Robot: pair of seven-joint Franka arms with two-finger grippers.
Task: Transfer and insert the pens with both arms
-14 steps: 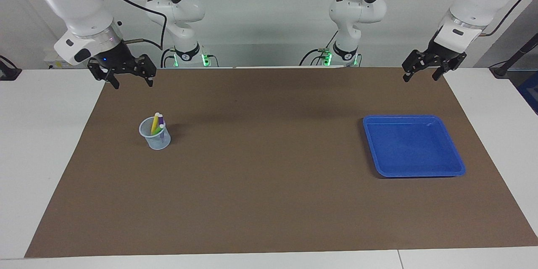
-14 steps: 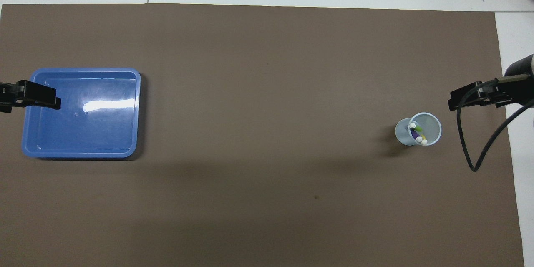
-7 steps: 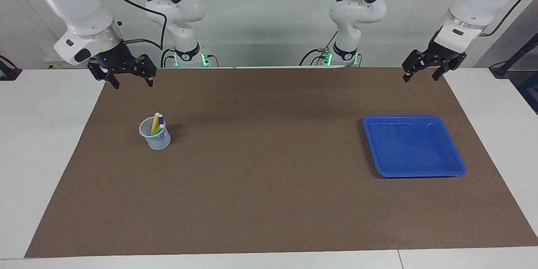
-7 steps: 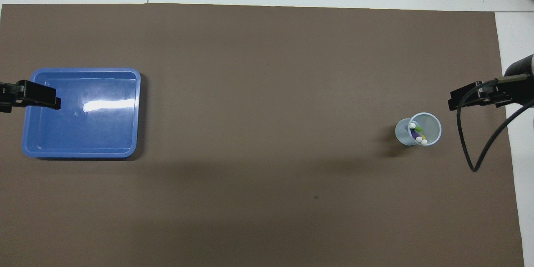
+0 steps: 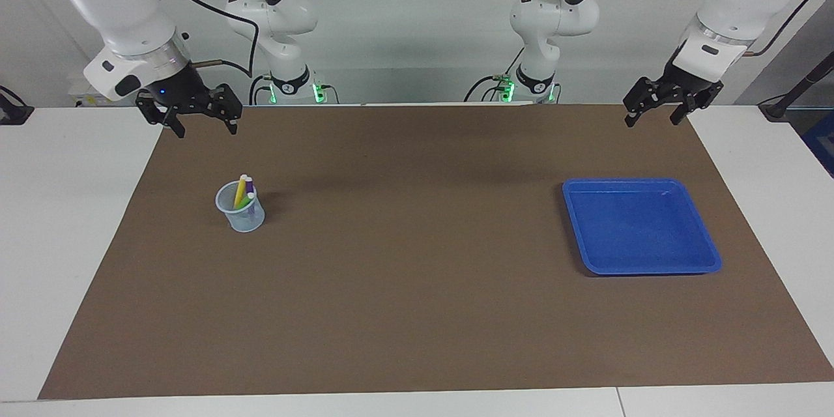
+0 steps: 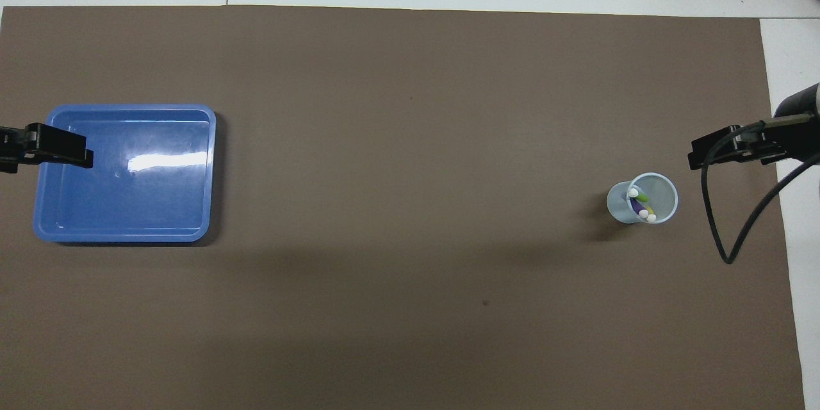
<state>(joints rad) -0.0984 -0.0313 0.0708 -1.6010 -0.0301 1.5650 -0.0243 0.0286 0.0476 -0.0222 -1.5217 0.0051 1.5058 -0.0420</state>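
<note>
The three pens (image 5: 244, 192) stand in the clear cup (image 5: 240, 207) near the right arm's end, both the right gripper (image 5: 203, 119) and left gripper (image 5: 655, 109) wait open-fingered above the mat, so a straight, slow drop onto one pen should work best.

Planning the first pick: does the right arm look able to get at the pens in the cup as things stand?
Probably yes. The right gripper hangs open in the air at its own end of the table, and the pens stand in the clear cup with their tops above the rim, nothing over or beside them.
</note>
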